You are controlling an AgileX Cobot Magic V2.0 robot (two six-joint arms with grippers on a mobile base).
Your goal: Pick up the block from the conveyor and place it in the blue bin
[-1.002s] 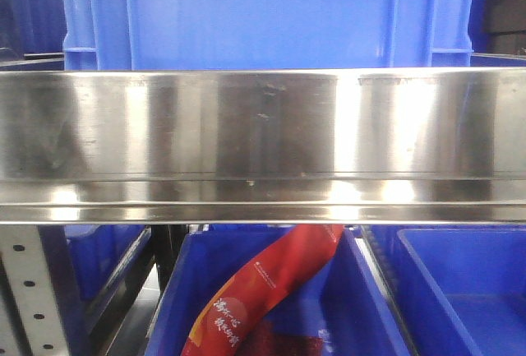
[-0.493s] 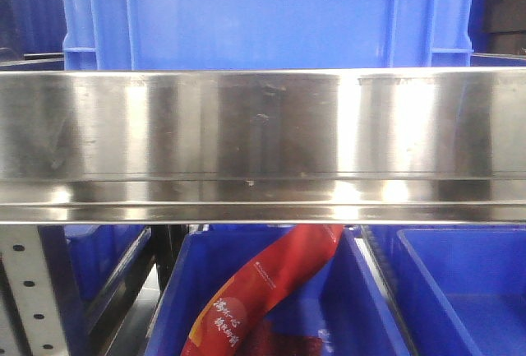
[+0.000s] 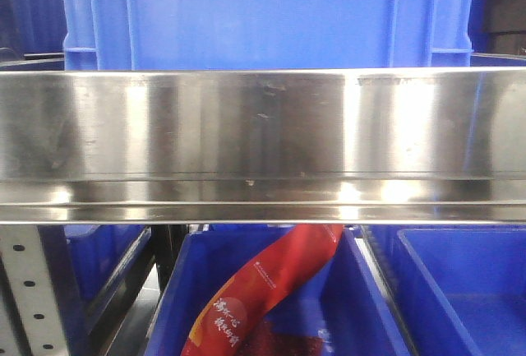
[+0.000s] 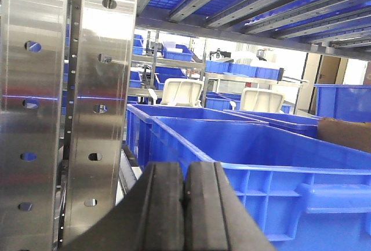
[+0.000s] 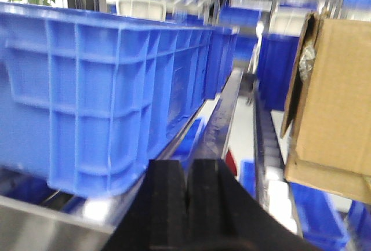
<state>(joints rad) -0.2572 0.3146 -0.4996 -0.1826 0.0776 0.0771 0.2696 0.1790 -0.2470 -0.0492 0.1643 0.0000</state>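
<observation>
No block and no conveyor belt show in any view. My left gripper [image 4: 185,173] is shut and empty, its black jaws pressed together, pointing over a large blue bin [image 4: 278,152] beside a steel rack post. My right gripper [image 5: 189,173] is shut and empty, pointing along a shelf rail next to a big blue crate [image 5: 98,94]. In the front view a blue crate [image 3: 271,15] stands on the shelf behind a steel beam [image 3: 263,146]. Open blue bins sit below it at the middle [image 3: 177,290] and at the right [image 3: 468,290].
A perforated steel upright [image 4: 64,106] stands close on the left of the left gripper. A brown cardboard box [image 5: 336,94] sits at the right of the right wrist view. A red printed packet [image 3: 263,290] lies in the lower middle bin.
</observation>
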